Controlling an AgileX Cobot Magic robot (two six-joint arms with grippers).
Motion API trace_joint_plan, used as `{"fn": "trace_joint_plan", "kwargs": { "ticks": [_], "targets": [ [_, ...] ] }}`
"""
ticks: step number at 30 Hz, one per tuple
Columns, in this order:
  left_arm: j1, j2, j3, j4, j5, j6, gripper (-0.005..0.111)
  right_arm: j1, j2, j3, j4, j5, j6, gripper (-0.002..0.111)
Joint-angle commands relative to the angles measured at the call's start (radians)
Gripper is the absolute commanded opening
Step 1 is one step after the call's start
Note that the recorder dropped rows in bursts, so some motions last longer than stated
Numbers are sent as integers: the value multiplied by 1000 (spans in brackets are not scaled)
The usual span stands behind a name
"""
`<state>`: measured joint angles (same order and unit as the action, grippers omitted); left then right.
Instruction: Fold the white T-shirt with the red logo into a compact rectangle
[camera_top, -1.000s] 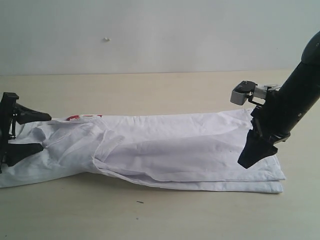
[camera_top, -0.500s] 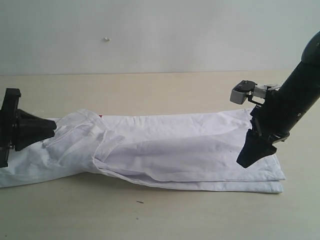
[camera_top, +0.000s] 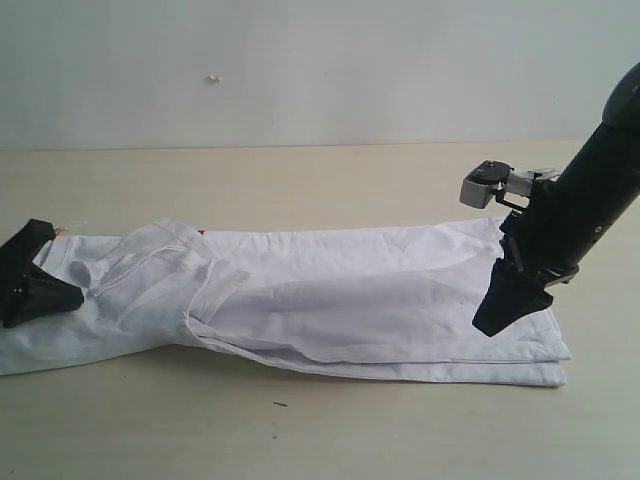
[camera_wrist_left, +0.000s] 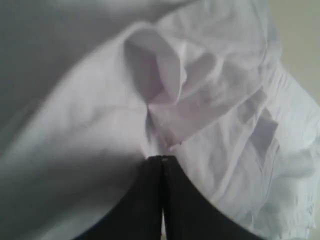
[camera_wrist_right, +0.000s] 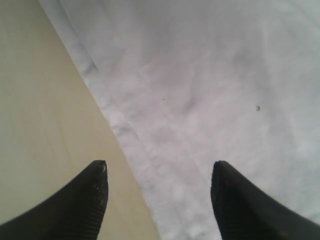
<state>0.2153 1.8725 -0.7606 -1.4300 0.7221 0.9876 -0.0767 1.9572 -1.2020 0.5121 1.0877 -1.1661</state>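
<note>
Surface (camera_top: 350, 180) in a pale tan is carrying the white T-shirt (camera_top: 330, 300), which is lying across its middle as a long, narrow band running from side to side. The sides are lying turned in, so what is probably remaining is folding it end to end. The cloth is looking thin and wrinkled. It is lying flat and layered at the right end and bunching into loose folds at the left.

The right end effector (camera_top: 492, 322) is hovering released just above the flat end, its jaws straddling the shirt's edge, seemingly getting ready to take that end. The left end effector (camera_wrist_left: 162, 162) is moving clenched and empty over the bunched cloth, likely about to secure that end for lifting. Only a sliver of the red logo (camera_top: 201, 232) is peeking out at the far edge.
</note>
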Motion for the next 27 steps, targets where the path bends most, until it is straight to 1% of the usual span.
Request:
{"fn": "trace_joint_plan", "kwargs": {
  "ticks": [1,6,9,13,16,20,22,26,27],
  "targets": [
    [23,-16,-8,-87,-46,64,0,-5,0,-1,11,4,-9,59],
    [23,-14,-18,-102,-82,81,0,-5,0,-1,11,4,-9,59],
    [18,-12,-35,-102,-82,84,0,-5,0,-1,10,6,-9,59],
    [-15,-5,-56,-91,-98,86,0,-5,0,-1,10,6,-9,59],
    [-55,23,-69,-89,-101,84,0,-5,0,-1,10,6,-9,59],
    [-113,54,-71,-71,-171,79,0,-5,0,-1,10,8,-9,59],
    [-125,57,-71,-69,-214,79,0,-5,0,-1,10,8,-9,59],
    [-125,55,-71,-66,-218,81,0,-5,0,-1,10,-6,-16,59],
    [-125,55,-71,-66,-200,84,0,-5,0,-1,10,-9,-16,59]
  ]
}}
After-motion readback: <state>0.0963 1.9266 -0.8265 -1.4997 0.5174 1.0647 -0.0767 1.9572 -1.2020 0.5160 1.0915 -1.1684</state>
